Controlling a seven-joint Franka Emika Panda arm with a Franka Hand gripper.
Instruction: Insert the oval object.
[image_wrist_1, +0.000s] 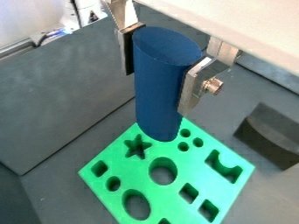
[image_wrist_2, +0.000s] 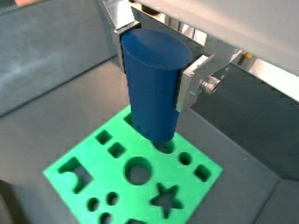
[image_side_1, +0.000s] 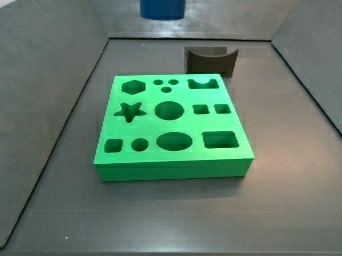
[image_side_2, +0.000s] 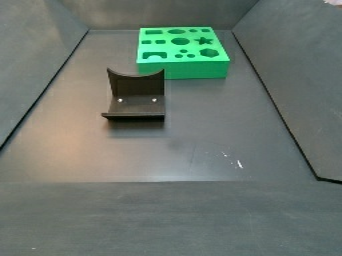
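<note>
Dark grey surface with raised walls. Green block mid-frame, dark curved block behind it, upper right. Pincer grasps the oval object above the block.

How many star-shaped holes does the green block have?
1. The star hole lies near one edge of the green block; none seems hidden. The gripper, shut on the oval object, hangs above it.

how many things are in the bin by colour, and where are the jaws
blue: 1, the oval object, held in the gripper, its jaws shut on it above the green block
green: 1, the green block
dark grey: 1, the fixture on the floor
total: 3
</note>
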